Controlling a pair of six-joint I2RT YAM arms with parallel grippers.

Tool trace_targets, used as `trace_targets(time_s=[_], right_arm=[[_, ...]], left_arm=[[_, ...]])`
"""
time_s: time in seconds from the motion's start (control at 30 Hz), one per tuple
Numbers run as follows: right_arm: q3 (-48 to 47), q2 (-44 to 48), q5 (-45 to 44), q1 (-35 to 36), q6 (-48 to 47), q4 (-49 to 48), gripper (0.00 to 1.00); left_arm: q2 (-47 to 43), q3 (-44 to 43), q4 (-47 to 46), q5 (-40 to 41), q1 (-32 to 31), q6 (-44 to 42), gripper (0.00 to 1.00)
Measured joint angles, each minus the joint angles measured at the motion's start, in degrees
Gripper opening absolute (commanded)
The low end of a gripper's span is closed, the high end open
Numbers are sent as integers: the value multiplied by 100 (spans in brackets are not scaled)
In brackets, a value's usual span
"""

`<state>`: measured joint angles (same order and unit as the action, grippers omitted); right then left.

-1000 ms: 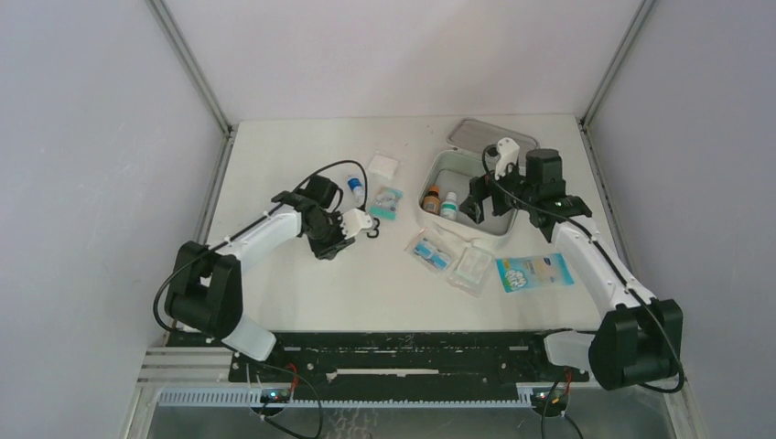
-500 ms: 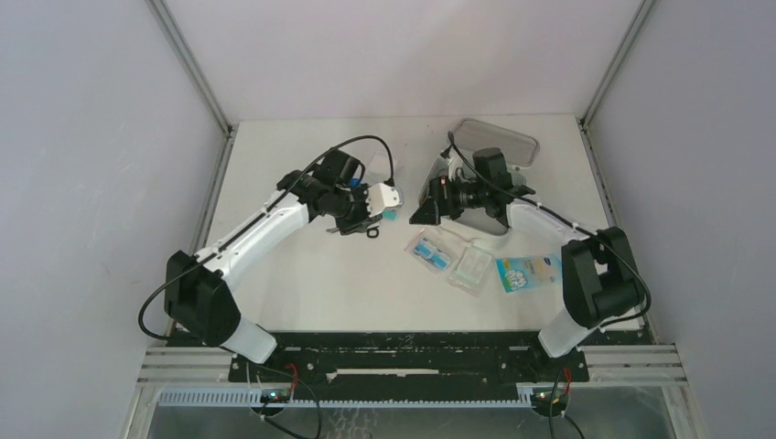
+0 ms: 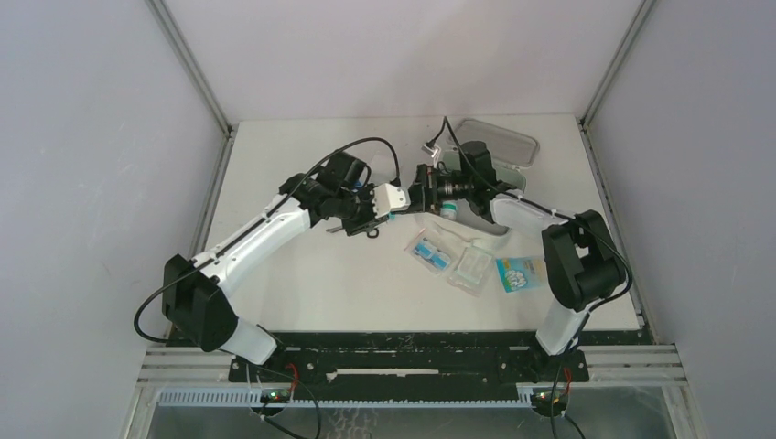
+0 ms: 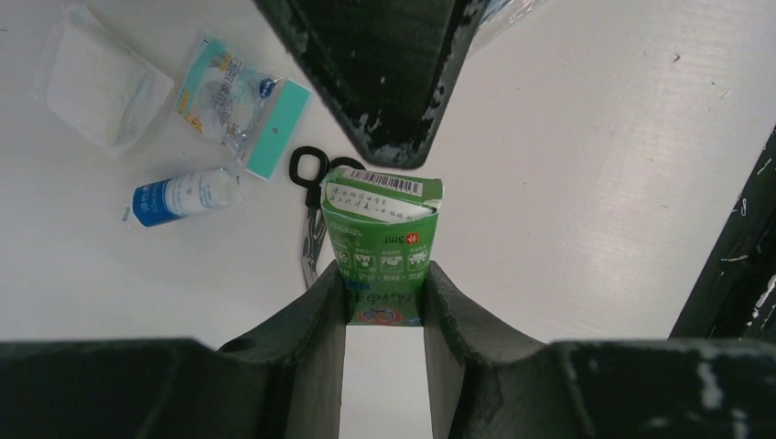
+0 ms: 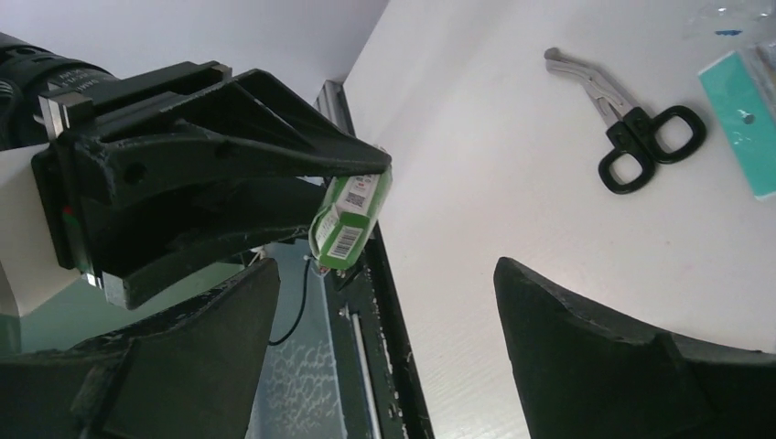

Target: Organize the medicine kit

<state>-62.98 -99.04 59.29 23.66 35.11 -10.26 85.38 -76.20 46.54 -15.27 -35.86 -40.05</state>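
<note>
- Jaws of the left gripper are pinching the small green box by its lower end, with the top half poking out free and the flap end a bit crumpled
- right gripper has its jaws spread wide with nothing in them, facing that box from the right; one finger sits just past the box tip in the left wrist view
- reads like a mid-air handover to me, so the trick is for the right to close on the free half only, on the flat faces rather than the edges
- left should let go only once the right has a firm hold
- it's soft card, so go easy on the squeeze or it'll cave in
- on the table below: scissors, a blue-label bottle and a teal-edged packet, so a drop lands in clutter
- medicine kit sits far right with its lid open, the body mostly hidden behind the right arm, so it's a short carry back
</note>
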Motion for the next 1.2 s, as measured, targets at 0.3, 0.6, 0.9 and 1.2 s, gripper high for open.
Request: trace_targets(time_s=[0.3,0.6,0.9,1.2], right_arm=[[-302,-317,129,208,426,-184,73],[-426,-474,133,424,619,-286,50],[-481,-614,238,474,837,-400,34],[-511,-621,243,483,815,-374,24]], left_arm=[[0,2,-87,52,-59,50,31],[0,2,-144,127,-72,50,32],[0,11,-142,275,-111,50,32],[0,11,-146,444,-153,52,38]])
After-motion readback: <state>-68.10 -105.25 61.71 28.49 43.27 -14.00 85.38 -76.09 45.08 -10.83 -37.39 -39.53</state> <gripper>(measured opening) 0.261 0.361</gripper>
